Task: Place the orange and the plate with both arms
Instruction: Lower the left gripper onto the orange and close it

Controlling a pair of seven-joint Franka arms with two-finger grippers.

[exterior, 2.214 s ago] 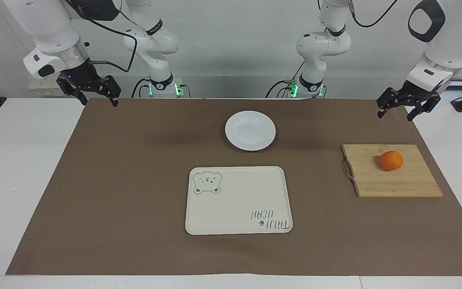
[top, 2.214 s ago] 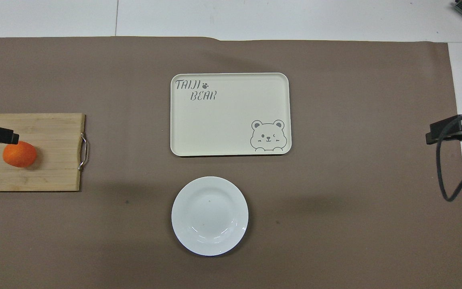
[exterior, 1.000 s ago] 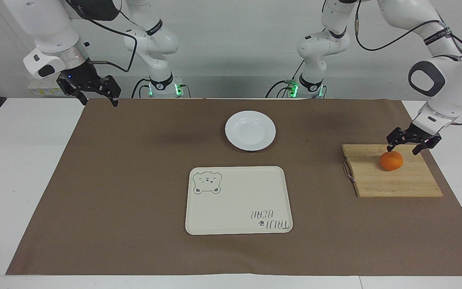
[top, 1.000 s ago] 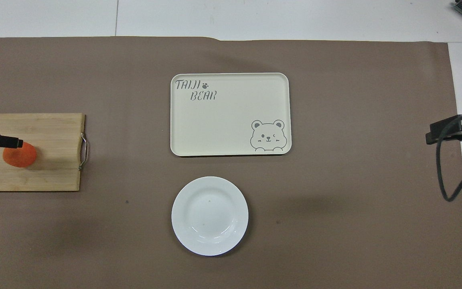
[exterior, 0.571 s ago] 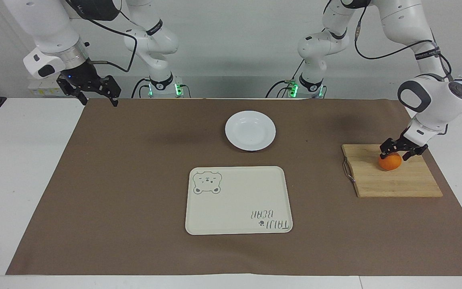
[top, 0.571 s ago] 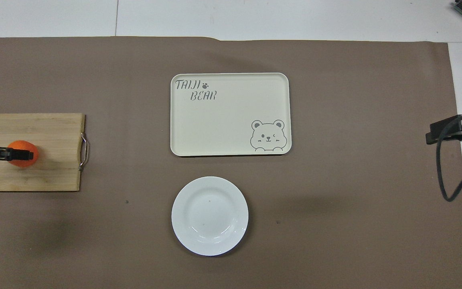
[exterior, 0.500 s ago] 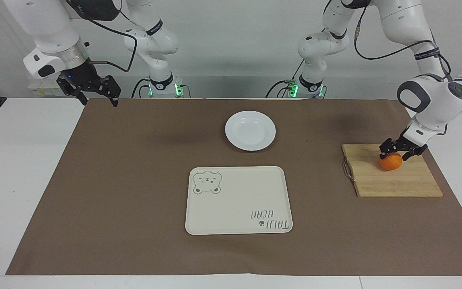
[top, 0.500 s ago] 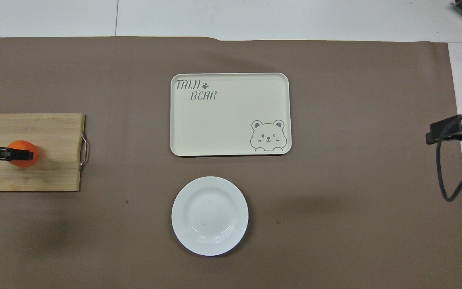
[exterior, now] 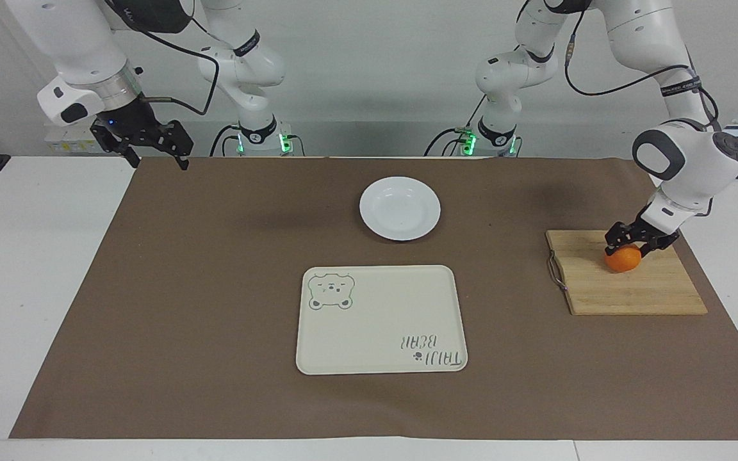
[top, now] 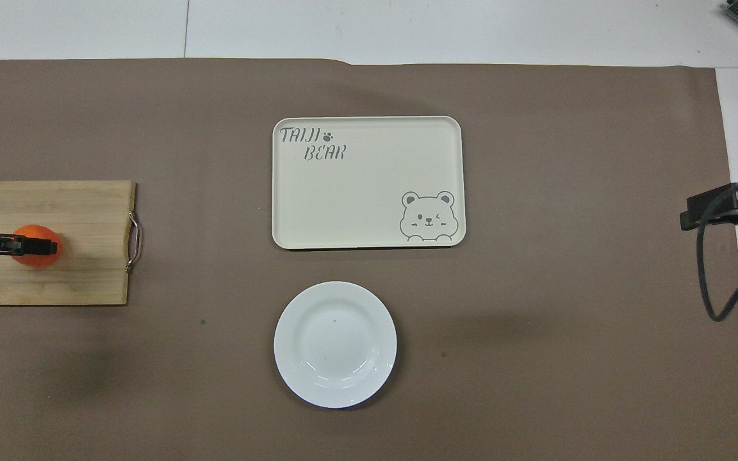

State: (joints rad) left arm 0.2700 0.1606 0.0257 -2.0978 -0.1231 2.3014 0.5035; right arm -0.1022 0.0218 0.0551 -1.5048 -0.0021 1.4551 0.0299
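Left gripper (exterior: 626, 247) down on small round bright-orange fruit (exterior: 623, 260), fingers closing around its upper half – orange sits on bamboo cutting board (exterior: 625, 282) at left arm's end of table. Grip looks high on fruit; lift slowly and straight up, watch for roll-out. Round glossy white plate (exterior: 400, 209) lies mid-table, nearer robots than cream bear-print tray (exterior: 381, 319). Right gripper (exterior: 151, 148) waits over brown mat's (exterior: 215, 288) side edge – fingers spread, holding nothing.

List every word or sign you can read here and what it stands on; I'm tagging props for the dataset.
"TAIJI BEAR", with a paw print after TAIJI, on the cream tray, which also bears a winking bear drawing.
Black bands on the arms carry lettering too small to read.
Nothing else bears text.
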